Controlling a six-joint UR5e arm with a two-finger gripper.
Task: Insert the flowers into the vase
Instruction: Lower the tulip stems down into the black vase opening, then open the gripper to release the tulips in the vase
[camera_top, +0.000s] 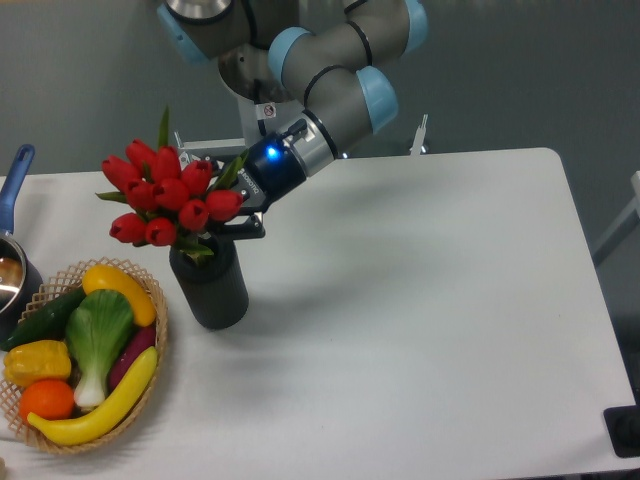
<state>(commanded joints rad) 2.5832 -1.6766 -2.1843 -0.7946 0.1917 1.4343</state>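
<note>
White tabletop (420, 300): flowers (165, 195) entering vase (210, 280).
Jaws (228, 212) closed on light, bendy stems at the vase's twelve o'clock; grip low.

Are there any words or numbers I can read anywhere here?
White lettering on the gripper body, beside its blue light: ROBOTIQ.
Small red-and-white sticker on the arm: too small to read.
Nothing to read on the flowers, vase or basket.

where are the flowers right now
Left side of the camera view: the flowers sit in the mouth of the vase, gripper beside them, basket below-left.
</note>
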